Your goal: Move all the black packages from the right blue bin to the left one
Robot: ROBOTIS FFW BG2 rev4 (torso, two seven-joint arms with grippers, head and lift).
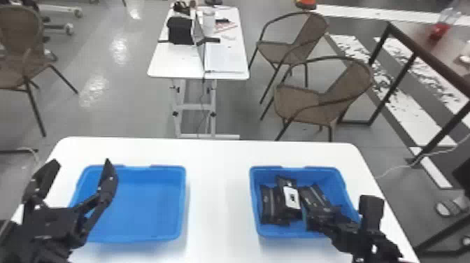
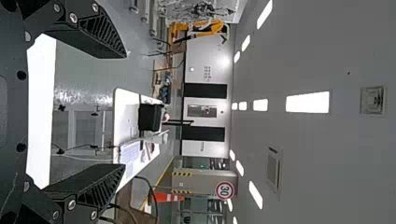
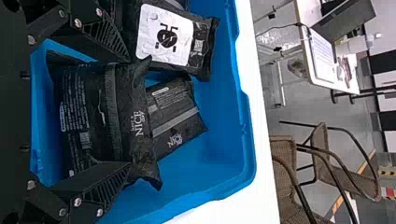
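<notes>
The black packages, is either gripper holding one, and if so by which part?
Nothing is held: the right gripper stands wide open at a black package in the right blue bin, and the left gripper is open and empty.

Beyond the near table, a long white table with pale metal legs point(image 1: 168, 66) bears an open laptop with a pale keyboard point(image 1: 225, 61) and, beside its screen, a black boxy object point(image 1: 180, 30). Two brown woven chairs with dark tubular frames stand to its right, one nearer point(image 1: 299, 103), one farther back point(image 1: 313, 33); a third brown chair point(image 1: 19, 31) stands at the far left. A dark-framed table point(image 1: 451, 54) occupies the right side. The left wrist view shows an orange traffic cone point(image 2: 167, 197), a round red-rimmed sign point(image 2: 224, 190) and bright rectangular ceiling lights point(image 2: 307, 101).
</notes>
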